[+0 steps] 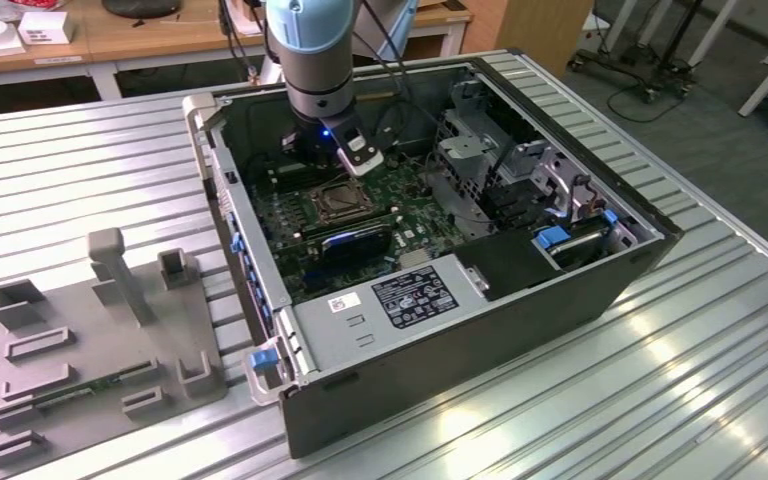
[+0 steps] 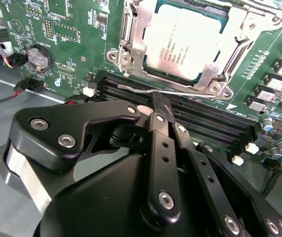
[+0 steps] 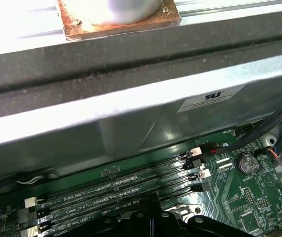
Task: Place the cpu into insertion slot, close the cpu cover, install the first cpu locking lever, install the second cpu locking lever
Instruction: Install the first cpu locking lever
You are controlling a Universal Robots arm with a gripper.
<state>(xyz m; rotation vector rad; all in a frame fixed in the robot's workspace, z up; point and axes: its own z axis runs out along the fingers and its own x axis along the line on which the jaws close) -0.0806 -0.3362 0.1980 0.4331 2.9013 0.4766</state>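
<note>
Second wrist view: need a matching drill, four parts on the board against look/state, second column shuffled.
Parts:
1. cpu
2. cpu cover
3. memory slots
4. coin cell

Look/state:
A. long, black, in parallel rows
B. round, in a black holder
C. silver metal frame lying down over the chip's edges
D. square, pale grey top

Pairs: 1-D, 2-C, 3-A, 4-B

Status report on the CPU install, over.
Gripper shut, tip at locking lever. Cpu seated, cpu cover down. Memory slots right alongside.
</note>
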